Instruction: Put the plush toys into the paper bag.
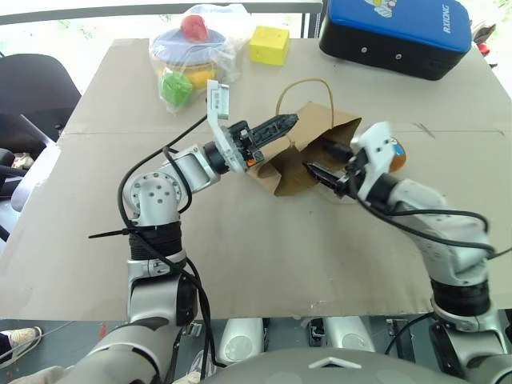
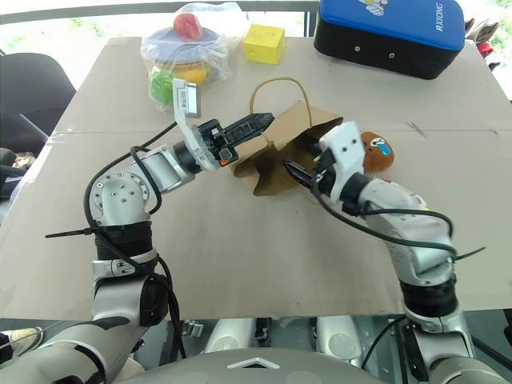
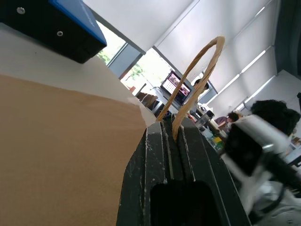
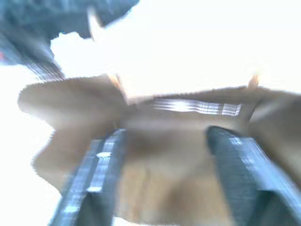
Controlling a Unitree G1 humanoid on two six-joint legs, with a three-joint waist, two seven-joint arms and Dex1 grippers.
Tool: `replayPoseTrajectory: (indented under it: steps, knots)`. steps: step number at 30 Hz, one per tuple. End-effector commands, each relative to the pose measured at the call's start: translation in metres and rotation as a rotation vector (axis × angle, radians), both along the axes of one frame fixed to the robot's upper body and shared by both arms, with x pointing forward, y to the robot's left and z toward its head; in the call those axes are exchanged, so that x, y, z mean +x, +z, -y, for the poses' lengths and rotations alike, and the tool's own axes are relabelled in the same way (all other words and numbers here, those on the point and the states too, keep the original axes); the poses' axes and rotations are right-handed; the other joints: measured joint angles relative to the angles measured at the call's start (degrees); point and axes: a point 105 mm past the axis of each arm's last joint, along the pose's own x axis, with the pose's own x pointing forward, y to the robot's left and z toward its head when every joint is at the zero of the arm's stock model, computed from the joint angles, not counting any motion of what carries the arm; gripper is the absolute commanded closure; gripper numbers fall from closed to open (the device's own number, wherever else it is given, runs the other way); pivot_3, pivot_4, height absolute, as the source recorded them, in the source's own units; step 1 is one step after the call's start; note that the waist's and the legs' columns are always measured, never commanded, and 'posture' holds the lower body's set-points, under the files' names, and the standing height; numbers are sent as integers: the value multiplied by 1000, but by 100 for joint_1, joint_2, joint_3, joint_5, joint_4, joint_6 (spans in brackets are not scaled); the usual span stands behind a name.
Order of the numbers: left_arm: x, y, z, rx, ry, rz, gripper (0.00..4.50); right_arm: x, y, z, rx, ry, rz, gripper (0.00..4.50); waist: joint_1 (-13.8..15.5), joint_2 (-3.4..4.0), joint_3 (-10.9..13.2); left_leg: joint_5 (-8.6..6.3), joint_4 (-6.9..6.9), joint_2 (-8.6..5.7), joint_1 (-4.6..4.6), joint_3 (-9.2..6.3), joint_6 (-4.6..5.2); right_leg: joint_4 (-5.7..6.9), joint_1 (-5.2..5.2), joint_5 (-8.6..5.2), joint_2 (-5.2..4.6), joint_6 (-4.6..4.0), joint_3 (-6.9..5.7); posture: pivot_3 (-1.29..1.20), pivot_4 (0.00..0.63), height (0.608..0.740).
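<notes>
— On the table's middle, the paper bag [image 1: 308,148]: who holds its rim?
— Left gripper [image 1: 290,122], clamped on it. Right gripper [image 1: 320,173] gapes wide at the mouth; brown plush toy [image 2: 374,150] just beside, table [image 1: 240,256] bare nearer.

left hand [image 2: 260,122] pinching paper bag [image 2: 280,156], brown plush toy [image 2: 374,152] beside

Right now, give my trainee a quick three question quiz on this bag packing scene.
1. True or false: the left pincer is shut on the paper bag.
2. Which plush toy lies behind the right wrist: A white oval, B brown bear?
3. Fill in: the right pincer stands ____ at the bag's mouth.

Key: 1 true, it pinches the rim by the handle. 2 B. 3 open.
</notes>
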Motion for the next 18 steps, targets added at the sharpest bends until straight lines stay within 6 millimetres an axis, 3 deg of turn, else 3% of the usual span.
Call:
replayPoseTrajectory:
  steps: [1, 5, 7, 11, 14, 18]
  knots:
    - [-1, 7, 1, -8, 22, 53, 4500, -24, 26, 10, 5, 45, 40, 945, 12, 0, 0, 0, 0, 0, -2, 0, 1, 0, 0, 0, -1, 0, 0, 0, 150, 729]
    - [5, 8, -1, -16, 80, 62, 4500, -29, 45, 61, -140, -54, 44, 945, 35, 0, 3, -2, 1, -5, -7, 0, 4, -5, 1, 0, -8, 0, -3, 0, 150, 729]
    - [7, 10, 0, -26, 96, 65, 4500, -24, 46, 82, -220, -109, 3, 945, 47, -1, 3, -5, 0, -8, -10, 0, 10, -8, 0, 0, -12, 0, -5, 0, 150, 729]
    - [7, 12, 4, -26, 95, 75, 4500, 14, 18, 126, -409, -289, -135, 945, 2, -5, 3, -6, -1, -7, -7, 2, 11, -7, 1, 0, -7, -1, -1, 0, 150, 729]
    - [8, 14, 5, -27, 102, 88, 4500, 41, 3, 138, -455, -337, -190, 945, -24, -4, 5, -5, -3, -7, -1, 6, 12, -3, 1, 0, -3, -1, 7, 0, 150, 729]
    - [7, 20, 4, -31, 124, 111, 4500, 72, -21, 130, -511, -322, -246, 945, -22, -1, 9, -4, -2, -2, 0, 6, 10, -3, -2, 0, 7, -1, 15, 0, 150, 729]
